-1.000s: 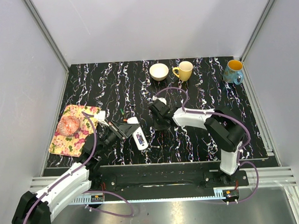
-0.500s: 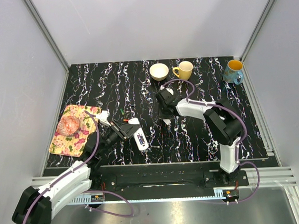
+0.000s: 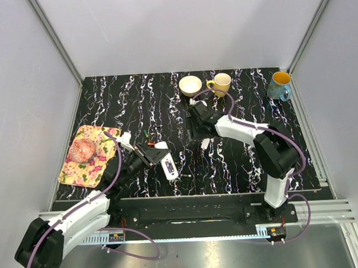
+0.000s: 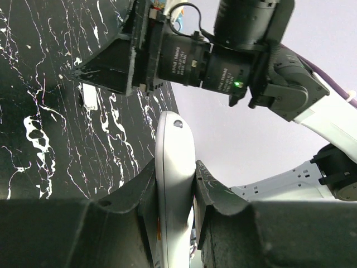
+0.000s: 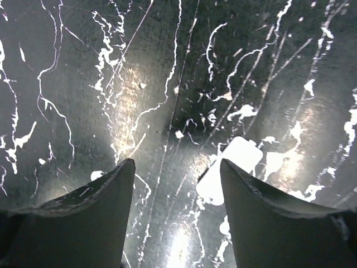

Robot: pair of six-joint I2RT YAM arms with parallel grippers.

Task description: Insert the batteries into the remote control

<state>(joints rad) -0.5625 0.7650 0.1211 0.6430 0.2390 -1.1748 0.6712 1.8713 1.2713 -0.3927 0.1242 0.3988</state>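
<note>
Remote control sits clamped in the left gripper, right of the floral mat. Farther right, the empty right gripper gapes over the white cover; picking it up seems next.

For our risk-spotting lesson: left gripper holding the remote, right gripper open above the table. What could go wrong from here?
1. The left gripper pinches the remote control near one end only; pushing on it could twist it or make it slip.
2. The open right gripper hangs close over the white cover piece; descending, it may knock that piece.
</note>
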